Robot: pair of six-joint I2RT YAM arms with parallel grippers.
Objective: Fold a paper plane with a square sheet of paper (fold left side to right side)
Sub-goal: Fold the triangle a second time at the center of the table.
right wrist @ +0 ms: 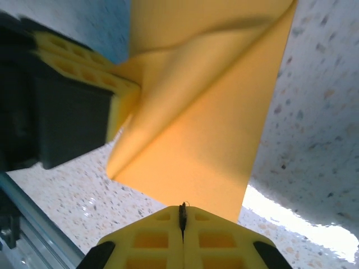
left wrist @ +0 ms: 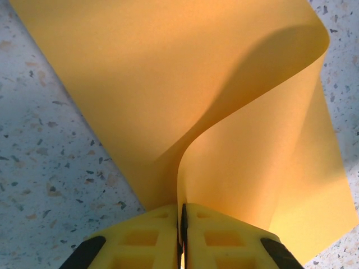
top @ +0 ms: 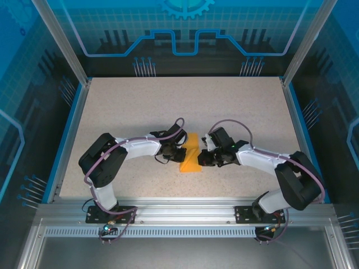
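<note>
While both arms reach in toward the middle of the table (top: 140,106), the top external camera shows me the square sheet of paper (top: 191,159) lying between them, closer to the near edge than the far one. The left gripper (top: 180,152) meets its left side and the right gripper (top: 203,157) its right, and the two heads are just beside each other.

From the left wrist, the yellow fingers (left wrist: 151,235) are pressed together on a raised edge of the sheet. That flap stands up and bows over to the right, while the rest lies flat on the speckled top.

From the right wrist, the jaws are closed to a hairline, and the paper's near edge runs into their tip, but I judge it not pinched there. The other arm's fingers sit close by on the left of this view.

My worry is the left gripper's pinch. If that arm pulls too hard, the thin sheet could tear or slip out. If the bowed flap comes down off line, the crease will be crooked. The heads are also near enough to bump.

For room, there is bare table to the far side, left and right. The metal rail (right wrist: 22,224) crowds the near side.
</note>
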